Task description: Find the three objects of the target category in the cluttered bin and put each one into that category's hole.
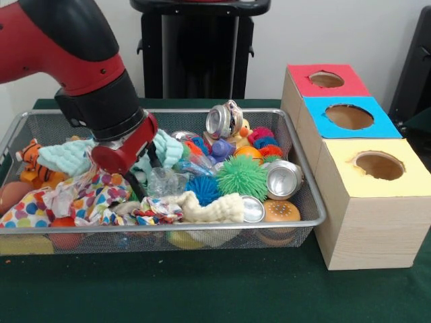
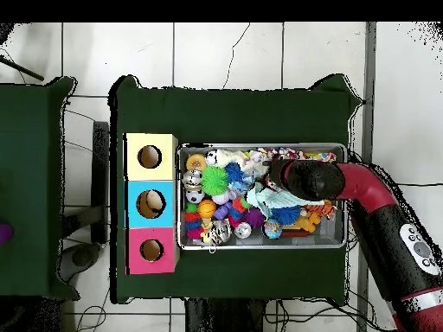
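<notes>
Toys pack the bin (image 1: 306, 192) wall to wall; the three box holes (image 1: 349, 116) stand unblocked above.

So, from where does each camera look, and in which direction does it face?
Front view: it sits at the table's side, raised, looking over the wire bin at the arm, whose gripper is down among the toys.
Overhead view: it sits above, looking straight down; the arm enters from the lower right.
Both show the bin, the green spiky ball and the three-hole box.
</notes>
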